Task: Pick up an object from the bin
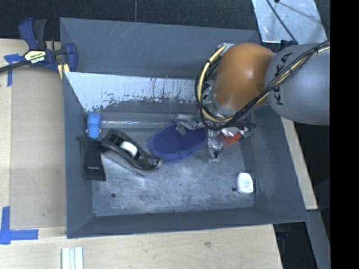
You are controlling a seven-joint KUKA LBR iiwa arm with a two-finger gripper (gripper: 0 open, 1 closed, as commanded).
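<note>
Bin: grey metal bin (168,198) with sloping walls and a scuffed floor; loose things lie spread across its rear half, the front floor bare
Arm: arm (297,88) comes in from the right; its orange cover (238,74) and looped cables (208,72) hang over the bin's rear right part
Gripper: gripper (213,149) is low, right of the bin's middle, at the right end of the blue oval thing; whether it is open or closed cannot be told
Nearest thing: blue oval thing (175,143), dark and flat, lies near the middle of the floor, long axis left to right; whether the gripper touches it is unclear
Neighbours: black tape dispenser (130,151) lies just left of the oval, its tip close to the oval's left end; a black block (91,161) is against the left wall, beside the dispenser; a small blue cylinder (93,125) stands behind the block
Right side: small white thing (245,182) lies apart, near the front right; a red thing (230,137) lies just right of the gripper
Hidden: cover and cables hide the wrist and part of the red thing; the red thing's kind cannot be made out
</note>
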